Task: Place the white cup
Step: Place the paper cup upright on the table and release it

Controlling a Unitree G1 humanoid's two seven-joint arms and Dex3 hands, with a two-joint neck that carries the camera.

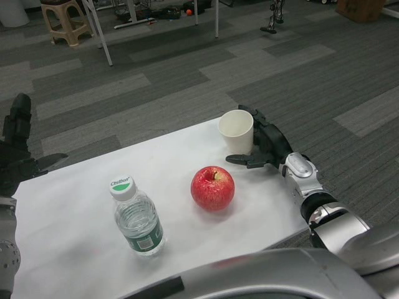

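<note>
Your right robot hand [265, 146] cups the smooth, tapered white cup [237, 131] upright on the matte white desk [75, 218], left robot hand [19, 156] released.

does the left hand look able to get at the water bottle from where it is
Probably yes. The left hand sits open at the table's left edge, and only bare white surface lies between it and the water bottle; the apple stands on the far side.

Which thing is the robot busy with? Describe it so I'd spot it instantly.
Start at the white table and go to its far right corner. There the white cup stands upright, with the black right hand around it. Unlike the apple and bottle, it is plain white and open-topped.
</note>
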